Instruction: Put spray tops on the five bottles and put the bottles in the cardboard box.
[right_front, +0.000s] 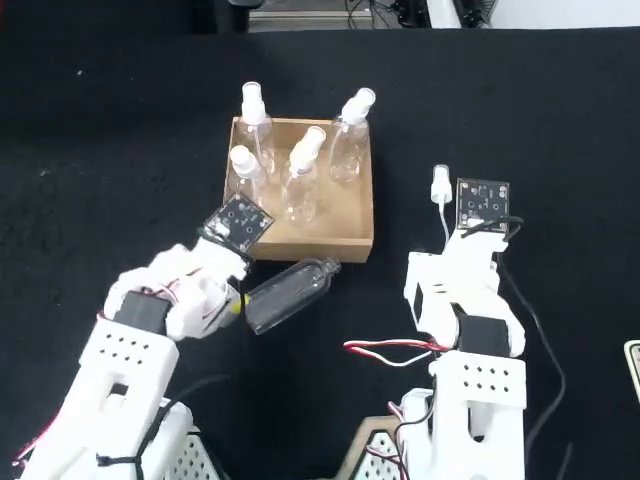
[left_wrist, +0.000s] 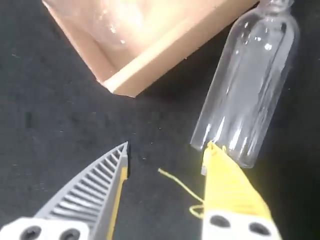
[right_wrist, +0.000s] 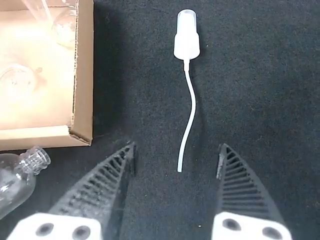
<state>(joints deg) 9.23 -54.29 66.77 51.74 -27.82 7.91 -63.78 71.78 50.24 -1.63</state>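
Observation:
A cardboard box (right_front: 352, 243) holds several clear bottles with white spray tops (right_front: 302, 175). One uncapped clear bottle (right_front: 287, 294) (left_wrist: 250, 95) (right_wrist: 17, 175) lies on its side on the black cloth just in front of the box. My left gripper (left_wrist: 167, 152) is open at the bottle's base, its yellow finger (left_wrist: 225, 180) touching the bottle's bottom edge. A loose white spray top (right_front: 440, 188) (right_wrist: 186, 42) with its long dip tube lies right of the box. My right gripper (right_wrist: 175, 155) is open, its fingers straddling the tube's lower end.
The box corner (left_wrist: 117, 87) lies close ahead of the left gripper. The box wall (right_wrist: 82, 75) stands beside the spray top with a strip of cloth between them. Black cloth stretches to the right of the right arm (right_front: 470, 330).

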